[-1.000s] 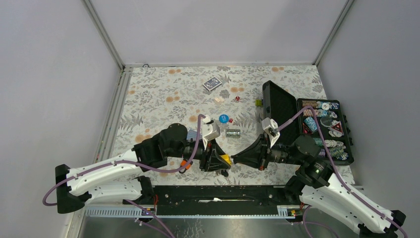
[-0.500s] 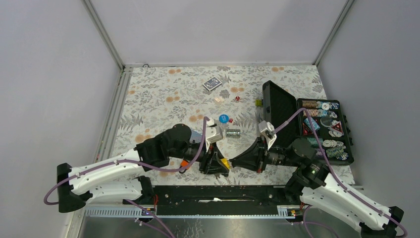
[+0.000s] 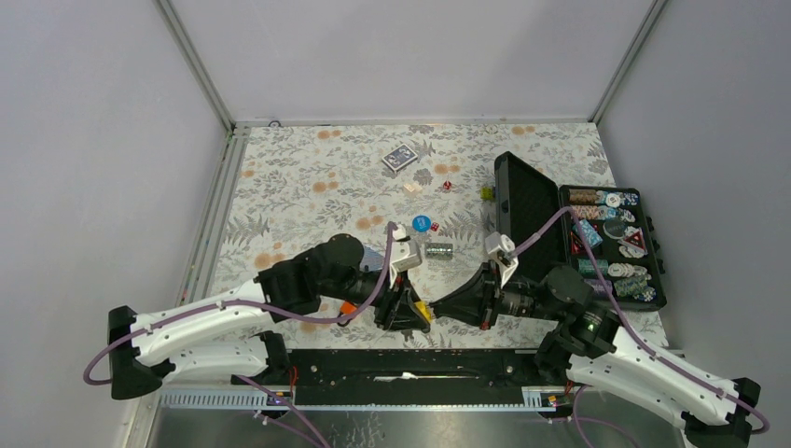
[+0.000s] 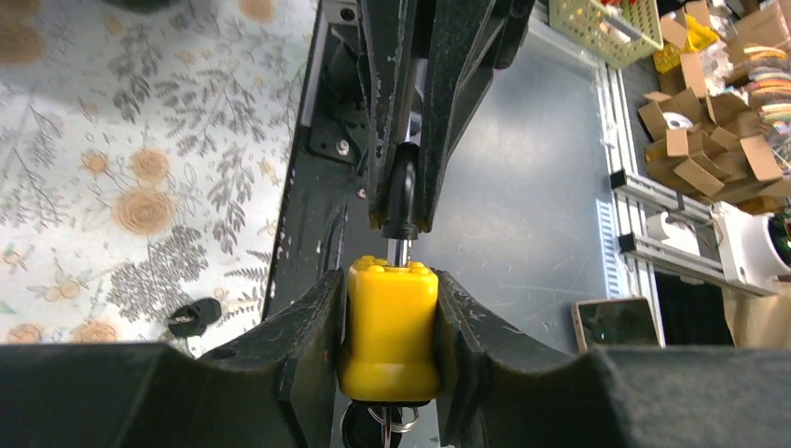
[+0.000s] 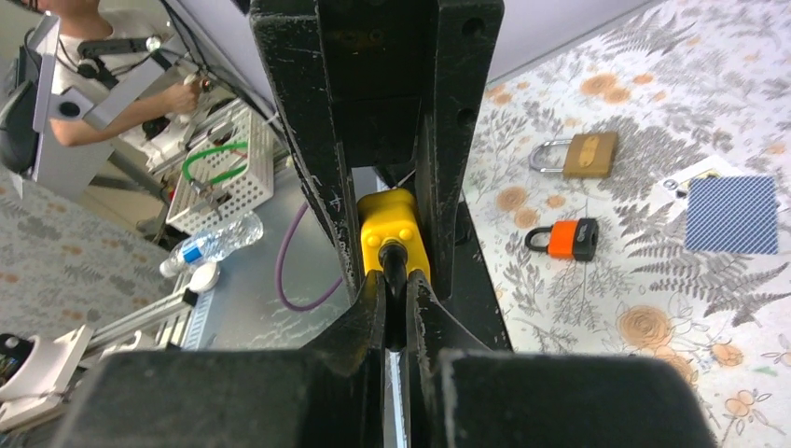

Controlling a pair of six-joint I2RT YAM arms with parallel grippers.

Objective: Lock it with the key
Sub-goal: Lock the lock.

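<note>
**Visitor:** Where is the lock in all this?

**Technician:** Mid-air, at the near edge of the table (image 3: pixel 308 177), between the two arms. The left gripper (image 4: pixel 389 291) clamps the yellow padlock (image 4: pixel 389 341) by its sides, with the shackle side turned toward the other arm.

**Visitor:** And the key?

**Technician:** The right gripper (image 5: pixel 393 297) pinches the padlock's shackle by its black-covered bow, jaws nearly together. In the left wrist view the key, with its ring, is at the opposite end of the yellow body. I judge it seated in the keyway, or very nearly so.

**Visitor:** So the job is done?

**Technician:** Not by what shows. Picking up the lock, gripping its shackle and inserting the key look finished. The turn, at least, is what I reckon remains, and after that, drawing the key free. Whether the shackle is pressed home I cannot tell, because no view clearly shows where it meets the yellow body.

**Visitor:** And those other locks?

**Technician:** An orange padlock (image 5: pixel 564 238) and a brass padlock (image 5: pixel 580 154) lie on the table, well apart from both grippers. What looks like a second key (image 4: pixel 191 317) lies near the table's edge.
</note>
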